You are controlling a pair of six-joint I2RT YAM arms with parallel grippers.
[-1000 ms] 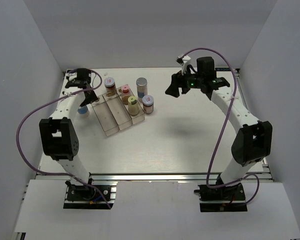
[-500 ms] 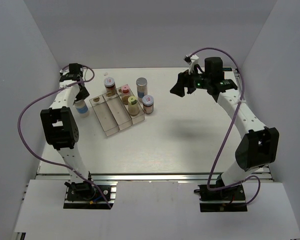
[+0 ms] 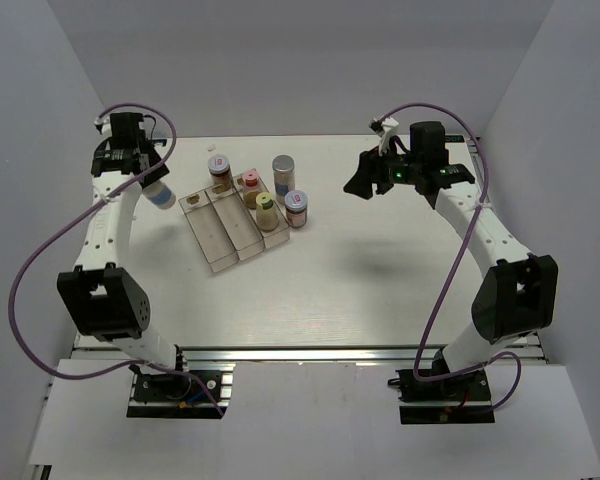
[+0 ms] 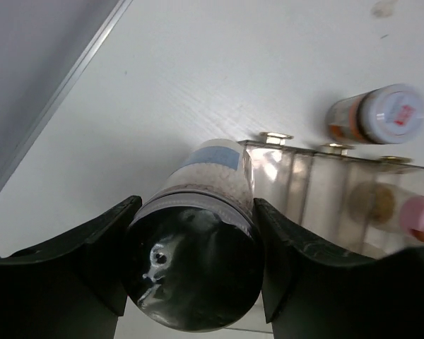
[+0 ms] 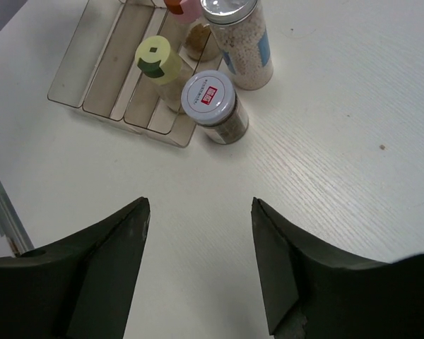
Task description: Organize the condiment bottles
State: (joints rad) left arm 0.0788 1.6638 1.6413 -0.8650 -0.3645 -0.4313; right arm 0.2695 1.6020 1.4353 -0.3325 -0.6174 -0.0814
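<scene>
My left gripper (image 3: 150, 183) is shut on a clear bottle with a blue label (image 3: 162, 196) and holds it tilted above the table, left of the clear tray (image 3: 223, 240). In the left wrist view the bottle (image 4: 213, 169) fills the gap between my fingers (image 4: 102, 247). A white-lidded bottle (image 3: 220, 168) stands behind the tray. Pink-lidded (image 3: 250, 181) and pale yellow-lidded (image 3: 266, 206) bottles stand in the tray's right compartment. A tall silver-lidded bottle (image 3: 283, 170) and a short white-lidded jar (image 3: 297, 205) stand just right of the tray. My right gripper (image 3: 363, 180) is open and empty above the table.
The right wrist view shows the tray (image 5: 99, 70), the yellow-lidded bottle (image 5: 157, 56), the white-lidded jar (image 5: 209, 97) and the silver-lidded bottle (image 5: 239, 39) ahead of the open gripper (image 5: 199, 205). White walls enclose the table on three sides.
My left gripper has lifted the blue-labelled bottle off the table and carried it up and back to the left. My right gripper has drifted slightly right.
</scene>
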